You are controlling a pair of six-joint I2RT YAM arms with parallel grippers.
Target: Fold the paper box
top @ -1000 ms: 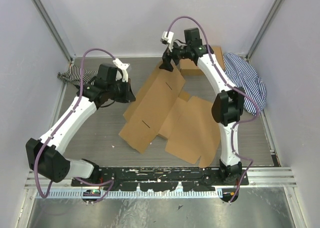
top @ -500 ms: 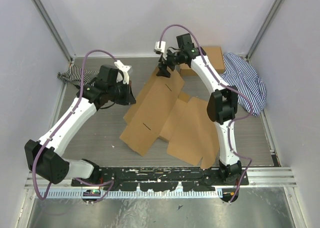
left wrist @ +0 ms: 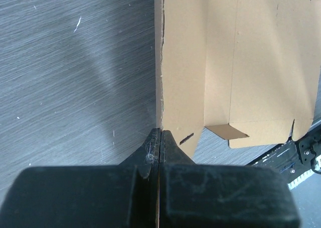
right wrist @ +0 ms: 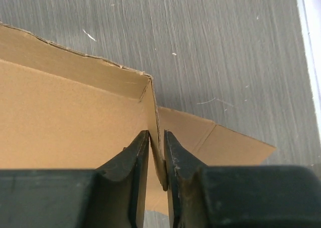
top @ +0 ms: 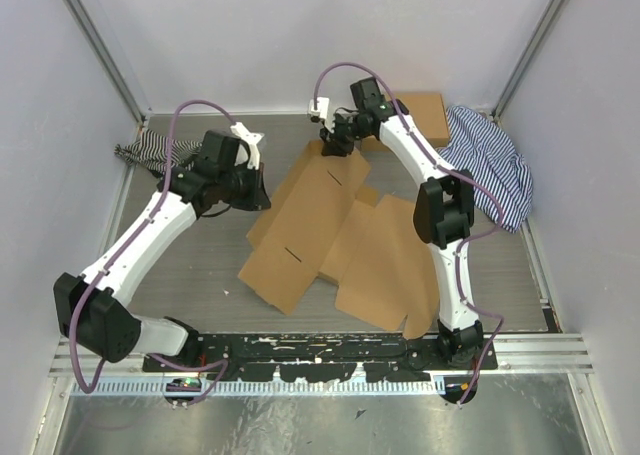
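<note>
The paper box (top: 320, 215) lay mostly flat and unfolded in the middle of the table (top: 200, 265), between the two arms. It was plain brown cardboard with creases and slits, and its panels spread from the far middle down toward the near right.

The left gripper (top: 258, 193) sat at the box's left edge. In the left wrist view its fingers (left wrist: 145, 153) were clenched tight together, with no gap at the tips. A thin raised edge of the box (left wrist: 251, 62) ran straight into the seam between them, so the left gripper (left wrist: 159, 134) looked to be pinching that edge.

The right gripper (top: 335, 147) reached over to the far corner of the box. In the right wrist view, a short flap of the box (right wrist: 60, 118) stood upright at a folded corner. The right gripper (right wrist: 156, 134) had one finger on each side of that flap. Its jaws were drawn in narrow around the flap. I could not tell how firmly it was held, if at all.

Another brown cardboard box (top: 425, 110), a neat rectangle, sat at the far right, just beside a striped cloth (top: 490, 160). A second striped cloth (top: 145, 153) lay at the far left, behind the left arm.
</note>
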